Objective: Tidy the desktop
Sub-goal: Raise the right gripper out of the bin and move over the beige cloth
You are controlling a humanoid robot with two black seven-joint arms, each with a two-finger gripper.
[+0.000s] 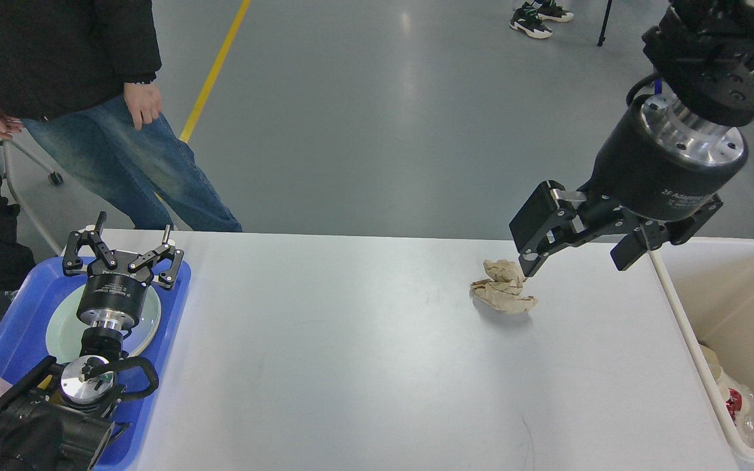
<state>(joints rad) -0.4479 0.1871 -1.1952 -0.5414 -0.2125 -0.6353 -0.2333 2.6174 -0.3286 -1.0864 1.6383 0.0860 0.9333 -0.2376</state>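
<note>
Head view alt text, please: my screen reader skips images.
A crumpled brown paper wad lies on the white rectangular desktop, with the open right gripper beside it, not holding it. The open left gripper hangs over a pale green plate in a blue plastic tray; a cream-white plastic bin stands right.

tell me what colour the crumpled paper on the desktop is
Light tan brown, like kraft paper. The crumpled paper shows best in the head view, lying on the white desktop.

Black arms — silver wrist flanges, white lettering on right end effector [575,252].
</note>
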